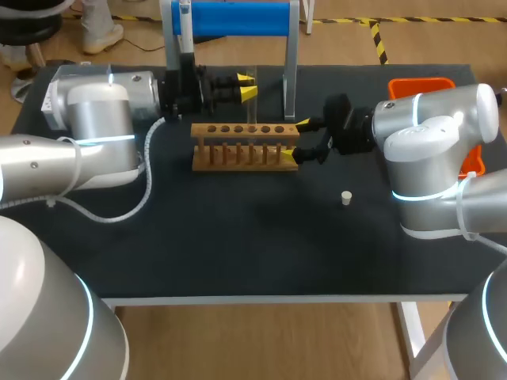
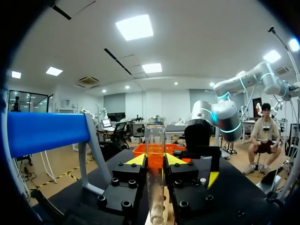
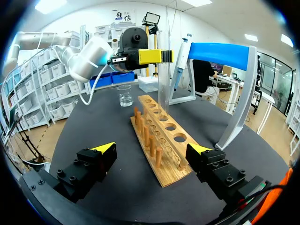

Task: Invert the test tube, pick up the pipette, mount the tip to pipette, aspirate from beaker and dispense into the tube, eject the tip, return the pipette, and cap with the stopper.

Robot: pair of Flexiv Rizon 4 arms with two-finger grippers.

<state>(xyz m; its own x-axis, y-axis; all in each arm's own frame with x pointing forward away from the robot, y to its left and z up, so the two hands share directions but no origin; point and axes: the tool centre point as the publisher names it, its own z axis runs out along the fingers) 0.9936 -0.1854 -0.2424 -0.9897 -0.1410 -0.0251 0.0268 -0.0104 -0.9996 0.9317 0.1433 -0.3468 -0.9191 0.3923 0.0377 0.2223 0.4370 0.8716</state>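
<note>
Left wrist view: left gripper (image 2: 155,160) clenches the upright test tube (image 2: 154,138) (right gripper (image 3: 151,149) gapes astride the rack (image 3: 174,132)).

No letters, numbers, labels or signs can be read on the table (image 1: 238,253), the wooden rack (image 1: 207,130), the test tube (image 2: 155,164), the beaker (image 3: 124,97) or the pipette (image 3: 179,70).

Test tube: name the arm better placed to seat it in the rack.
Left. The left end effector is shut on the upright test tube over the holes of the wooden rack; the right end effector is open, flanking the rack's end.
</note>
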